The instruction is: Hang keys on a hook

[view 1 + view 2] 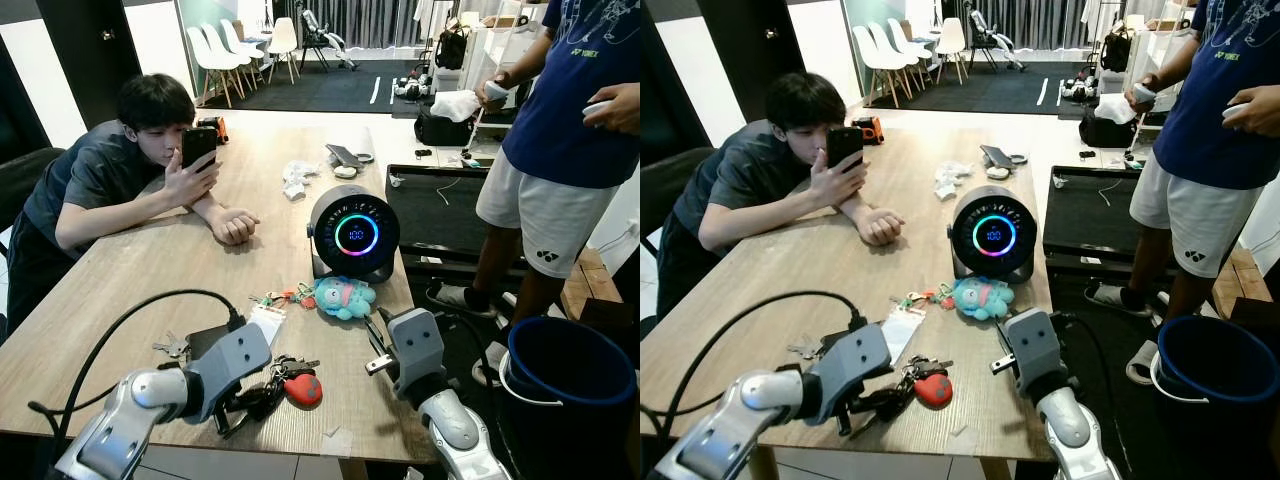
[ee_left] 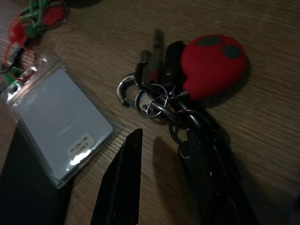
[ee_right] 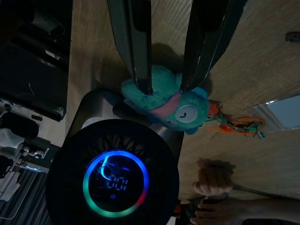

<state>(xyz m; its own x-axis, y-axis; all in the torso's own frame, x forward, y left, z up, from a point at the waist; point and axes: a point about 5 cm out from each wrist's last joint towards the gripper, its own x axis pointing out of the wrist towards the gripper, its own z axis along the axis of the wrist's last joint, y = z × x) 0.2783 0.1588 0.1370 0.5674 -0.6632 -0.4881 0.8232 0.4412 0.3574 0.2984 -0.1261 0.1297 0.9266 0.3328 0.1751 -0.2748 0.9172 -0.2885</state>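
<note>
Keys (image 2: 187, 89) on table (image 1: 150, 270) | left gripper (image 2: 164, 183) open beside | right gripper (image 3: 166, 70) open

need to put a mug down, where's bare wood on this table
Bare wood lies between the seated person's forearm and the round speaker, and along the table's left edge. The near edge is crowded: key bunch, card holder, plush toy, both grippers.

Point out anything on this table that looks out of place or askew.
No damage or spill. The near end is cluttered: a key bunch with a red fob lies beside a clear badge holder, loose keys and a teal plush keychain. The left gripper, open, sits at the bunch.
</note>
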